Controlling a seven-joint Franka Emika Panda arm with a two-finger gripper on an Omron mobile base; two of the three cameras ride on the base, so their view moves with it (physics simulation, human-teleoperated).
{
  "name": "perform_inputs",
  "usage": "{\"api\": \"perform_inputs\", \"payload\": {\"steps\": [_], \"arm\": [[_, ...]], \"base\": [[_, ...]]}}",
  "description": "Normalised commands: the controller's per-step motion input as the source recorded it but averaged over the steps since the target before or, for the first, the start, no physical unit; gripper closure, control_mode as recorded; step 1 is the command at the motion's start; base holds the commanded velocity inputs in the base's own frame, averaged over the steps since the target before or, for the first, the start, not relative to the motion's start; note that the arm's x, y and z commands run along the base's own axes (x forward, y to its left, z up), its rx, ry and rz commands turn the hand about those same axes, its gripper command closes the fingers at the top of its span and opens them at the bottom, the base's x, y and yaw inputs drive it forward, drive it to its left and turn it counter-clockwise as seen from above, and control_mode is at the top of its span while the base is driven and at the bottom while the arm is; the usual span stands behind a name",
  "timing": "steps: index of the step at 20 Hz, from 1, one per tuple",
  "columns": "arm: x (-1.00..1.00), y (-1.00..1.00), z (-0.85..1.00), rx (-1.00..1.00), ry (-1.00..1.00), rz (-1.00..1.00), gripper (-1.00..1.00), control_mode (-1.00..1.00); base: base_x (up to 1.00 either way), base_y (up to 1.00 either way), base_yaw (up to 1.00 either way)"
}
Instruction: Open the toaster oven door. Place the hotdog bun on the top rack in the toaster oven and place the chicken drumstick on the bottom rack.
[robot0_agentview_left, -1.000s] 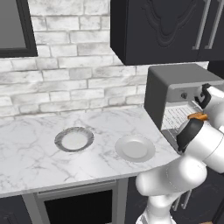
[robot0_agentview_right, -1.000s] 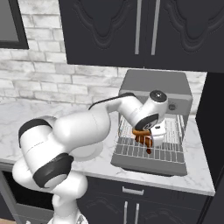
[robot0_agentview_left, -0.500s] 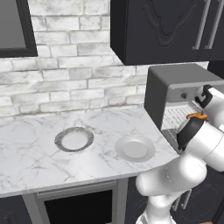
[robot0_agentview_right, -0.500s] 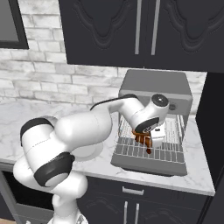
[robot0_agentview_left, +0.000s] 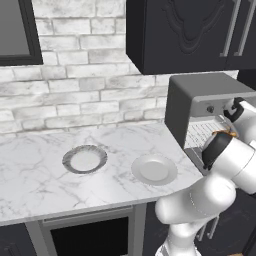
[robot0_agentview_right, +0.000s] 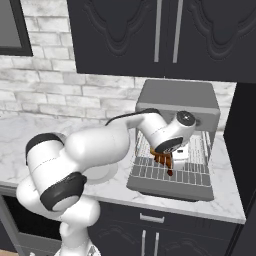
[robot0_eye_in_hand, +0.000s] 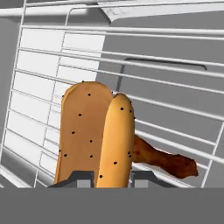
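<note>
Two wire racks are showing inside the toaster oven (robot0_agentview_right: 177, 102), a boxy dark grey appliance sitting at the right end of the white marble counter (robot0_agentview_left: 45, 170). Its flat toaster oven door (robot0_agentview_right: 170, 181) is lying folded down toward the near side, with a wire grid stretching above it. The claw (robot0_eye_in_hand: 111, 178) is reaching into the oven mouth and gripping the hotdog bun (robot0_eye_in_hand: 98, 135), its two small dark tips pressing against the bun's near end from either side. The bun is a smooth, elongated orange-tan roll, split lengthwise into two lobes and dotted with dark specks, and it is pointing away from the hand over the thin grey bars of a rack. Just beyond the bun, the chicken drumstick (robot0_eye_in_hand: 162, 158) is lying on the wires, a curved, rough reddish-brown piece. Left of the oven on the counter are sitting a plain round white plate (robot0_agentview_left: 154, 169) and a shallow fluted metallic dish (robot0_agentview_left: 84, 159), well apart.
</note>
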Motion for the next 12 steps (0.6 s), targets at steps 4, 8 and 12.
{"api": "perform_inputs", "payload": {"steps": [4,8,12], "arm": [[0.04,0.00,-0.09,0.05,0.00,0.00,1.00,-1.00],[0.03,0.00,-0.10,0.04,0.00,0.00,1.00,-1.00],[0.00,0.00,-0.10,0.04,0.00,0.00,1.00,-1.00]], "base": [[0.00,0.00,0.00],[0.00,0.00,0.00],[0.00,0.00,0.00]]}}
